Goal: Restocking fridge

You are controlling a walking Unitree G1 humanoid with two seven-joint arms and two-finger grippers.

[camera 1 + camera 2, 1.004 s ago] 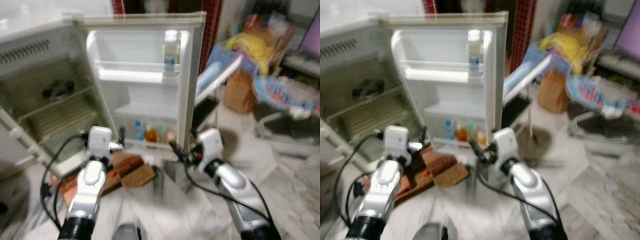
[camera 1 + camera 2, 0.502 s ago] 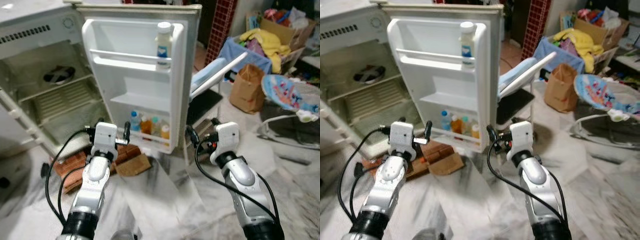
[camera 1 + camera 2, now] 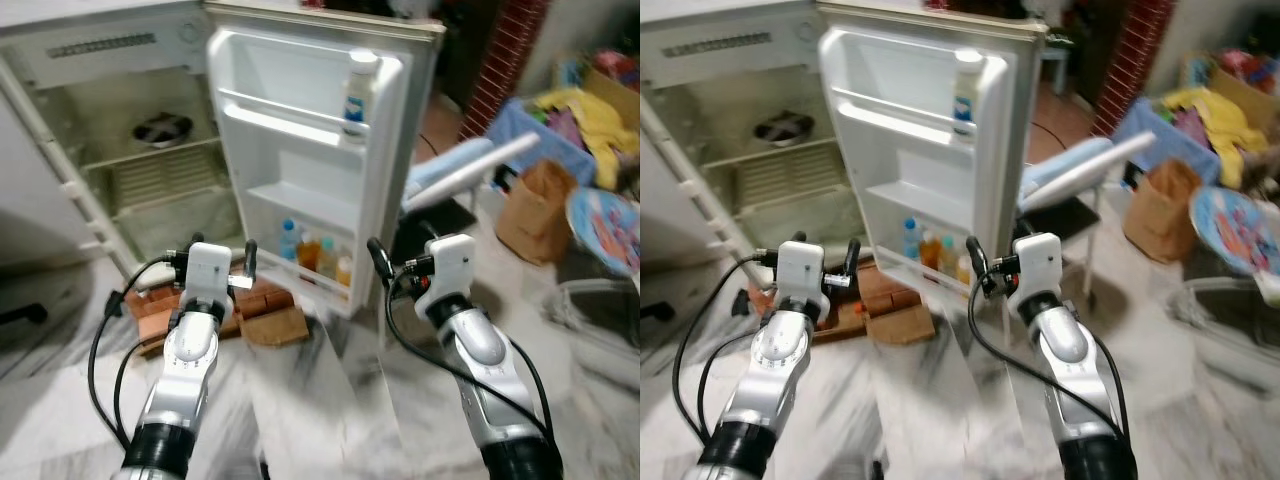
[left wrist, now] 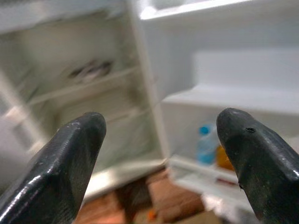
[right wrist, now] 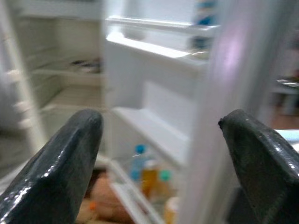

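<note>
The fridge [image 3: 120, 150] stands open, its door [image 3: 320, 150] swung wide. A white bottle [image 3: 356, 92] with a blue label, unreadable, stands on the upper door shelf; small bottles [image 3: 315, 255] fill the lowest. The left gripper [image 4: 159, 154] and the right gripper [image 5: 159, 158] are both spread wide and empty, apart from the door edge, the door's lowest shelf between them.
</note>
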